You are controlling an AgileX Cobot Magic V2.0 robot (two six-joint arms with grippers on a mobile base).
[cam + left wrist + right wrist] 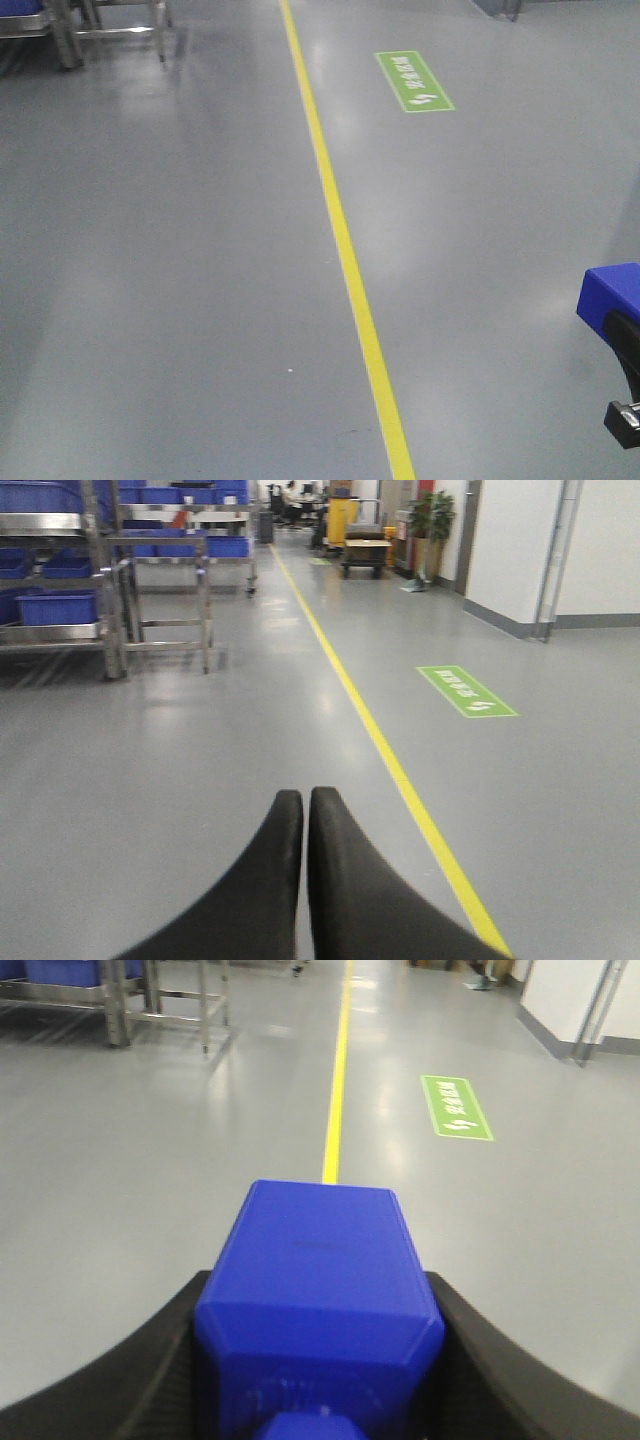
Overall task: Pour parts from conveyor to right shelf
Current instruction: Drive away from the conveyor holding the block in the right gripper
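Observation:
My right gripper (318,1305) is shut on a bright blue plastic part (320,1280), its black fingers (175,1350) pressing on both sides of the block. In the front view the same part (612,288) shows at the right edge, above the floor. My left gripper (305,796) is shut, its two black fingertips touching with nothing between them. Silver metal racks with blue bins (110,590) stand far off at the back left; which of them is the right shelf I cannot tell. The conveyor is out of view.
Glossy grey floor with a yellow line (345,250) running ahead and a green floor sign (413,81) to its right. A rack leg (70,40) shows at the top left. Far down the aisle stand a cart (365,552), a plant (432,520) and a white wall (520,550).

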